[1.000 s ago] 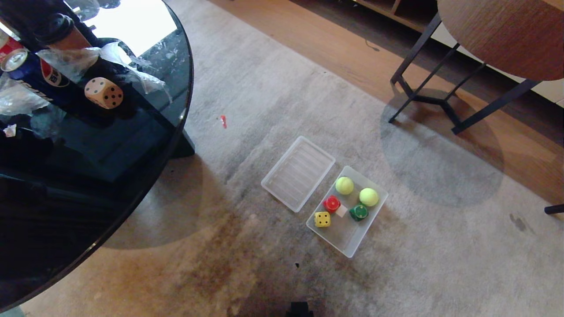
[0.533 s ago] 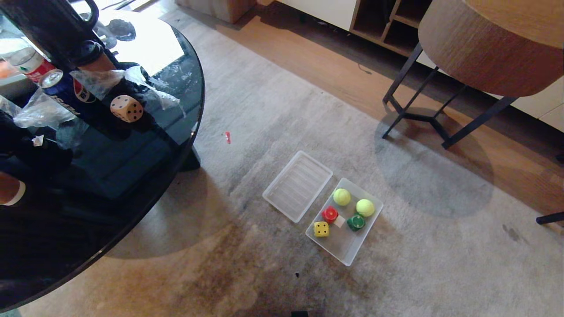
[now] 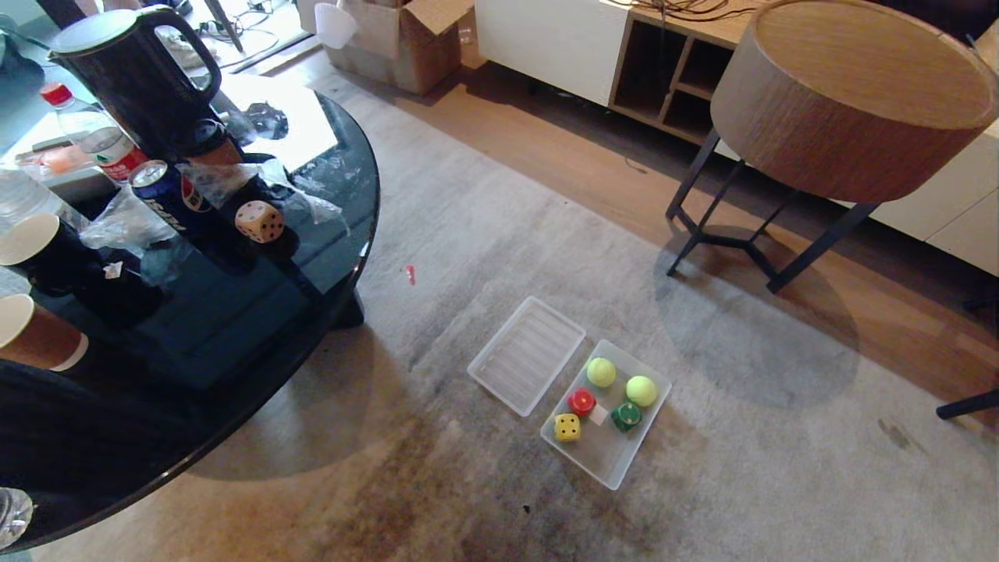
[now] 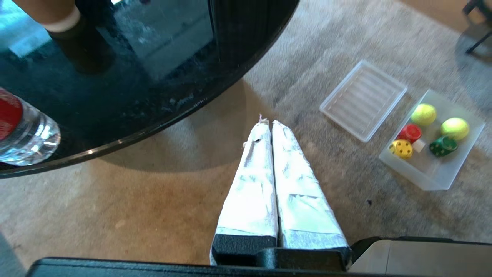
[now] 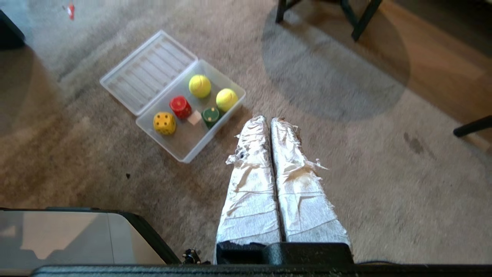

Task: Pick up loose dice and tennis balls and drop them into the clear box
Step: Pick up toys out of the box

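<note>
The clear box (image 3: 606, 459) lies on the carpet. Inside it are two tennis balls (image 3: 601, 371) (image 3: 641, 390) and a red die (image 3: 581, 402), a green die (image 3: 626, 416) and a yellow die (image 3: 567, 427). A pale beige die (image 3: 259, 221) with black pips sits on the dark glass table (image 3: 234, 336), beside a crumpled plastic bag. Neither arm shows in the head view. My left gripper (image 4: 268, 122) hangs shut and empty over the carpet near the table's edge. My right gripper (image 5: 268, 118) is shut and empty just beside the box (image 5: 184, 143).
The flat ribbed lid (image 3: 527, 354) lies against the box. On the glass table stand a black kettle (image 3: 133, 74), a blue can (image 3: 168, 199), a water bottle (image 3: 97, 140) and paper cups (image 3: 31, 339). A round wooden side table (image 3: 851, 94) stands far right; a red scrap (image 3: 410, 272) lies on the carpet.
The whole head view has shifted: the camera has tilted up, so more of the far room shows and everything sits lower and smaller. The dice, balls and box have not moved.
</note>
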You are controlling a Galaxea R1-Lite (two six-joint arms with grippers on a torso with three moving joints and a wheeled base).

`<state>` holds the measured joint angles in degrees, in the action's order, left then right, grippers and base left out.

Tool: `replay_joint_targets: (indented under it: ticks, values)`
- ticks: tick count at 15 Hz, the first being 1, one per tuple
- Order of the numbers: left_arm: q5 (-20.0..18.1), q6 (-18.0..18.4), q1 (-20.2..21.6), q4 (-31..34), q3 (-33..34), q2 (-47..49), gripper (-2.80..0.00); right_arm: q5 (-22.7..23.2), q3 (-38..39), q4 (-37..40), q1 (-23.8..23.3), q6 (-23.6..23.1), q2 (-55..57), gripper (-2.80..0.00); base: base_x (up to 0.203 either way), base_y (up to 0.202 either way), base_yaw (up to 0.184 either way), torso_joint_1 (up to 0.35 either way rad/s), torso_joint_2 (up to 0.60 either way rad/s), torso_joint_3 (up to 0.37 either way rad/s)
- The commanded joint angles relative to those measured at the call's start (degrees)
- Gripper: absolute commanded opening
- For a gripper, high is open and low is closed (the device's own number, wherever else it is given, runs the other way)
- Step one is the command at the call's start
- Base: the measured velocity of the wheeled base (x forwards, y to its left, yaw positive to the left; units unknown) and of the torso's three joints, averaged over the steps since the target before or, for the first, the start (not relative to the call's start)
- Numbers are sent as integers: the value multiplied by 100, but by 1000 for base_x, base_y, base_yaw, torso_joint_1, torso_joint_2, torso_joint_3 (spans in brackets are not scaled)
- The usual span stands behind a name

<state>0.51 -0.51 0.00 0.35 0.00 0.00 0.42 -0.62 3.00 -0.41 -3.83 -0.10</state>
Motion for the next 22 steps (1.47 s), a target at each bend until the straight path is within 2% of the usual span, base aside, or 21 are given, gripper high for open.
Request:
replay_joint_targets:
  ticks: [1, 22]
  values:
    - [2, -2, 0, 0, 0, 0, -280, 2, 1, 8, -2, -4, 1, -280, 0, 0, 0, 3, -2, 193]
    - [2, -10, 0, 0, 2, 0, -280, 2, 1, -1, -2, -4, 1, -280, 0, 0, 0, 2, 4, 201]
